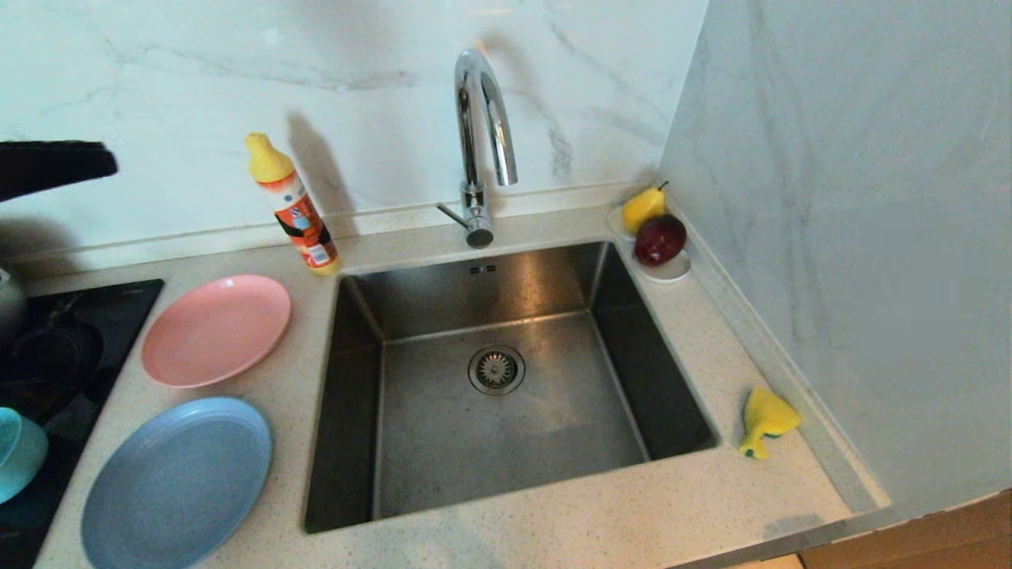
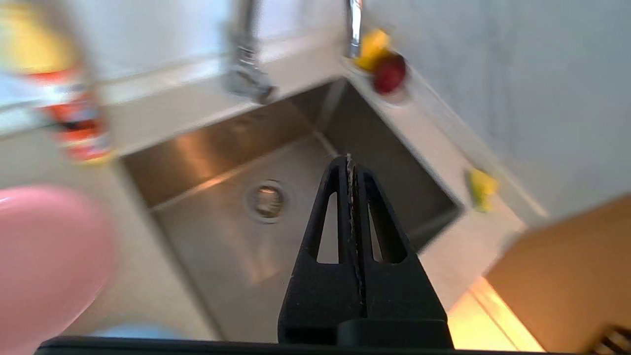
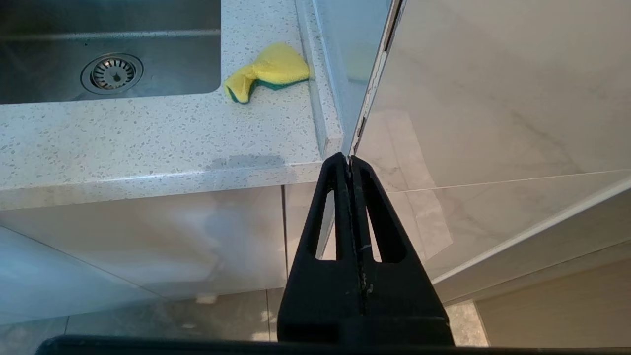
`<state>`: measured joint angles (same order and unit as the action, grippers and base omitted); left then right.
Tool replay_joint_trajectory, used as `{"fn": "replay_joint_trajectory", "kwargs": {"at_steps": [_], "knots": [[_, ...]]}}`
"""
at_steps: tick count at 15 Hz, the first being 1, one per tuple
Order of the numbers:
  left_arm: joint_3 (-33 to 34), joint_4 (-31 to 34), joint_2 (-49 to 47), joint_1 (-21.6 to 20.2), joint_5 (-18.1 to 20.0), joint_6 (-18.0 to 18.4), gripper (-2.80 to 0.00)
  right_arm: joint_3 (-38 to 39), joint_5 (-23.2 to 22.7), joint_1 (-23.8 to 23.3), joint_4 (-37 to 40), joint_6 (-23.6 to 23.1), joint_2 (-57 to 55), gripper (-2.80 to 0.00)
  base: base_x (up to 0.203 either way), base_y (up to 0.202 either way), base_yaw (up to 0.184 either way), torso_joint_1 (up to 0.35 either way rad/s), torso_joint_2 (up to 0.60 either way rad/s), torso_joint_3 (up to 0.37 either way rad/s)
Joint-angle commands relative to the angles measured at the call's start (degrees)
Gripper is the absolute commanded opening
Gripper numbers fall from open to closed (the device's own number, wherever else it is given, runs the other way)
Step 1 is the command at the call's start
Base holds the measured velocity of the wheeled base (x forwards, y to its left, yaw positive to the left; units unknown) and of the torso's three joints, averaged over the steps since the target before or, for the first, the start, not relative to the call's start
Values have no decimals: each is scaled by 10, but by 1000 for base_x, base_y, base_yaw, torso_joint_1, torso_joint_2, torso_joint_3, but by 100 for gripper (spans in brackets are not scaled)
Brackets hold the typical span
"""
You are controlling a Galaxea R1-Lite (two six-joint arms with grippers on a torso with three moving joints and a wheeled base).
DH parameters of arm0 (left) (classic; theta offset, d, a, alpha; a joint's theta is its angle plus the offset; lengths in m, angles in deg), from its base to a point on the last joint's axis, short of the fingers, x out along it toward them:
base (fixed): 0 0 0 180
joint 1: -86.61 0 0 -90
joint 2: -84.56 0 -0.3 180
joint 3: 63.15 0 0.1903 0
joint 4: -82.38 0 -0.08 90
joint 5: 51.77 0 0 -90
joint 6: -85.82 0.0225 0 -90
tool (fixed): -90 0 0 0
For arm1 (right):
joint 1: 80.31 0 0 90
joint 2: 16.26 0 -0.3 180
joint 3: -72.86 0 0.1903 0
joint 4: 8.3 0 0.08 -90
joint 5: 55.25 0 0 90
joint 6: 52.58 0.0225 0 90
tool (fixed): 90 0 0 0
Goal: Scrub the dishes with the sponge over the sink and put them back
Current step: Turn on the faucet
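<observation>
The sponge (image 1: 765, 420) is a small yellow pad with a thin green layer, crumpled and folded up on itself, lying on the speckled desk (image 1: 553, 521) to the right of the sink (image 1: 506, 379), close to the raised edge by the wall. The sink is a square steel basin with a round strainer drain (image 1: 496, 369) and a curved chrome tap (image 1: 481, 142) behind it. Left of the sink lie the matte pink plate (image 1: 217, 329) and, nearer the robot, the slightly larger light-blue plate (image 1: 179, 482); the teal bowl (image 1: 17, 452) shows partly at the left edge on the dark hob. The left gripper (image 2: 350, 160) hangs to the left of the sink, fingers pressed together, holding nothing. The right gripper (image 3: 349, 159) sits low in front of the desk edge, fingers together and empty.
</observation>
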<state>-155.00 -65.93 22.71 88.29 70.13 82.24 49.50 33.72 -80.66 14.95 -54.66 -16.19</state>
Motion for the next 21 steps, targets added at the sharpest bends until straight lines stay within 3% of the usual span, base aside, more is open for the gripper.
{"fn": "replay_joint_trajectory", "kwargs": {"at_steps": [1, 4, 8, 10, 12, 14, 18, 21], "knots": [[-58, -3, -148, 10, 24, 0, -280, 0, 0, 0, 0, 0, -1, -280, 0, 0, 0, 0, 0, 0], [-94, -40, -252, 20, 35, -14, -280, 0, 0, 0, 0, 0, -1, -280, 0, 0, 0, 0, 0, 0], [-149, -122, -378, 44, 28, -69, -280, 0, 0, 0, -1, 0, -1, -280, 0, 0, 0, 0, 0, 0], [-193, -132, -430, 67, -14, -86, -280, 0, 0, 0, -1, 0, -1, -280, 0, 0, 0, 0, 0, 0], [-247, -134, -484, 96, -89, -92, -280, 0, 0, 0, -1, 0, -1, -280, 0, 0, 0, 0, 0, 0], [-302, -135, -532, 116, -140, -101, -280, 0, 0, 0, 0, 0, -1, -280, 0, 0, 0, 0, 0, 0], [-407, -136, -612, 135, -210, -119, -280, 0, 0, 0, -1, 0, -1, -280, 0, 0, 0, 0, 0, 0], [-415, -180, -643, 138, -228, -120, -280, 0, 0, 0, 0, 0, -1, -280, 0, 0, 0, 0, 0, 0]]}}
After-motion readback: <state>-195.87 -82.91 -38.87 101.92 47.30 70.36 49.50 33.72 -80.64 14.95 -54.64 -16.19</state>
